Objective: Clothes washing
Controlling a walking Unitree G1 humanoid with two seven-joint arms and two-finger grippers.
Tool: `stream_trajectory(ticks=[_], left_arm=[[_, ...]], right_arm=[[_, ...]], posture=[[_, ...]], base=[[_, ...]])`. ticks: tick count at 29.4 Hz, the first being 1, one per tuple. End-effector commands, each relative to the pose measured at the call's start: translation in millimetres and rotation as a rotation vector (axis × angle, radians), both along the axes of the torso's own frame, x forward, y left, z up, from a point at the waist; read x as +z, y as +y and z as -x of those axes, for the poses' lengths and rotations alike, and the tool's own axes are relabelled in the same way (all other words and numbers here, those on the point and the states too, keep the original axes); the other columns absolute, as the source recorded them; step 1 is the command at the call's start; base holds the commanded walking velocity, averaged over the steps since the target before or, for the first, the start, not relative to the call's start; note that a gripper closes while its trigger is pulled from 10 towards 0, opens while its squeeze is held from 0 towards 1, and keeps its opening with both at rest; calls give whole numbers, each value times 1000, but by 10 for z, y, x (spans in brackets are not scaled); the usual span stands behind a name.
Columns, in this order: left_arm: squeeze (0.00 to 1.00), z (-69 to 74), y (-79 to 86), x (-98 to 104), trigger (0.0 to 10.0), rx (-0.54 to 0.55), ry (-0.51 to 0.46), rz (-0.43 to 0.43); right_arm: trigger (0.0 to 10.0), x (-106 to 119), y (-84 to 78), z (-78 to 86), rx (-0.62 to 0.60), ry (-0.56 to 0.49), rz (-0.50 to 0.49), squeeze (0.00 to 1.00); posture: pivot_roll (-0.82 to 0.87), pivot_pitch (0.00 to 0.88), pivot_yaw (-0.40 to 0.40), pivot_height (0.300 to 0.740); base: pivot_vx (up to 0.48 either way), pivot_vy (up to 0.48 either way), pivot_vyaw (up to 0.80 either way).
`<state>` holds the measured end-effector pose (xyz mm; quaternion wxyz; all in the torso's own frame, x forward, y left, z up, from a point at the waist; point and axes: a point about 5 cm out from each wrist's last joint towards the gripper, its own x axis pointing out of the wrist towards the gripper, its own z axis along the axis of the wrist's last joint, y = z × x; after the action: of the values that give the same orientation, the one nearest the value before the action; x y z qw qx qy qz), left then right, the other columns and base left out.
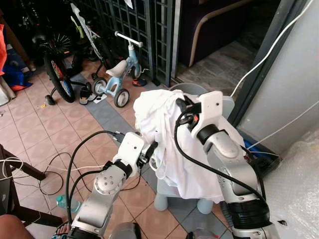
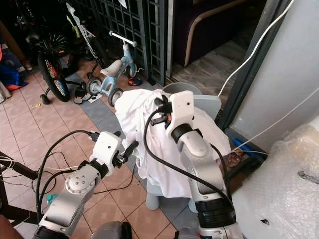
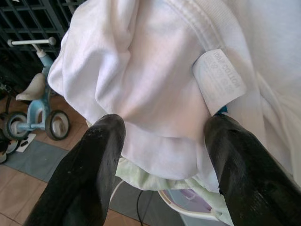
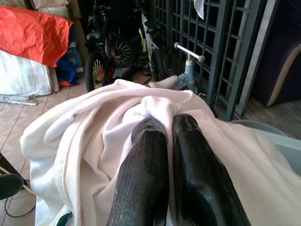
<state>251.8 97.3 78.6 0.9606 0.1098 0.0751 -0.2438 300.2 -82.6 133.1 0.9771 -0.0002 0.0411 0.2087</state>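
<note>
A heap of white garments [image 1: 164, 139] lies draped over a pale grey plastic chair [image 1: 227, 107], spilling down its front edge towards the tiled floor [image 1: 55, 129]. The right gripper [image 4: 164, 129] sits on top of the heap near the chair's backrest, its two black fingers [image 4: 141, 155] pressed together with a fold of white cloth pinched between them. The left gripper [image 3: 162, 136] is at the heap's front-left side, fingers spread wide and touching the cloth just below a collar with a sewn-in label [image 3: 218, 80]; a pale green piece of cloth [image 3: 141, 176] shows beneath the white one. Behind the chair stand a light blue balance bike [image 1: 117, 74] and a larger bicycle [image 1: 55, 59] beside a dark metal grille [image 1: 134, 22].
</note>
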Motion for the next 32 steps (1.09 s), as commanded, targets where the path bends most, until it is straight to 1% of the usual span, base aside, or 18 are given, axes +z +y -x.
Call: stream_trajectory(ticks=[1, 2, 4, 5, 6, 7, 8, 10, 16, 19, 21, 25, 28, 29, 31, 32], left_arm=[[0, 30, 31, -11, 10000, 4, 4, -27], [0, 37, 38, -13, 10000, 5, 4, -29], [0, 42, 44, -16, 10000, 7, 5, -30], [0, 56, 55, -23, 10000, 11, 8, -35], [0, 63, 57, -27, 10000, 12, 9, -37], [0, 67, 58, -29, 10000, 13, 10, -38], [0, 68, 57, -30, 10000, 15, 11, -40], [0, 71, 50, -32, 10000, 15, 11, -42], [0, 69, 36, -44, 10000, 10, 16, -51], [0, 70, 36, -47, 10000, 7, 20, -53], [0, 67, 37, -48, 10000, 7, 23, -54], [0, 69, 44, -61, 10000, 11, 31, -54], [0, 68, 47, -66, 10000, 11, 35, -55], [0, 66, 50, -63, 10000, 13, 34, -55], [0, 64, 52, -58, 10000, 14, 32, -55], [0, 66, 68, -32, 10000, 22, 18, -52]], right_arm=[[10000, -66, 7, -64, -52, 41, 23, 1000], [10000, -81, -5, -85, -71, 44, 44, 1000], [10000, -67, -2, -100, -73, 31, 46, 1000], [10000, -40, -34, -148, -113, -6, 94, 1000], [10000, -27, -65, -179, -143, -25, 115, 1000], [10000, -20, -86, -199, -163, -36, 128, 1000], [10000, -6, -154, -230, -212, -50, 146, 1000], [10000, -39, -242, -257, -264, -45, 190, 1000], [10000, -55, -310, -255, -288, -36, 184, 1000], [10000, -98, -316, -246, -292, -21, 174, 1000], [10000, -103, -324, -215, -279, -15, 151, 1000], [10000, -161, -389, -156, -277, 4, 155, 1000], [10000, -151, -426, -129, -260, 2, 148, 1000], [10000, -105, -428, -101, -208, -2, 117, 1000], [10000, -47, -420, -72, -150, -14, 94, 1000], [10000, 58, -442, 3, -37, -45, 79, 1000]], posture=[[7, 50, 48, 740], [14, 56, 44, 740], [14, 56, 44, 740], [18, 62, 43, 740], [19, 64, 40, 740], [19, 64, 40, 740], [18, 66, 38, 740], [18, 66, 38, 740], [11, 69, 38, 740], [6, 70, 41, 740], [10, 73, 43, 740], [9, 74, 41, 740], [9, 75, 42, 740], [9, 75, 43, 740], [8, 78, 45, 740], [2, 78, 45, 740]], base=[[0, 0, 0], [0, 0, 0], [0, 0, 0], [0, 0, 0], [0, 0, 0], [0, 0, 0], [0, 0, 0], [0, 0, 0], [0, 0, 0], [0, 0, 0], [0, 0, 0], [0, 0, 0], [0, 0, 0], [0, 0, 0], [0, 0, 0], [0, 0, 0]])
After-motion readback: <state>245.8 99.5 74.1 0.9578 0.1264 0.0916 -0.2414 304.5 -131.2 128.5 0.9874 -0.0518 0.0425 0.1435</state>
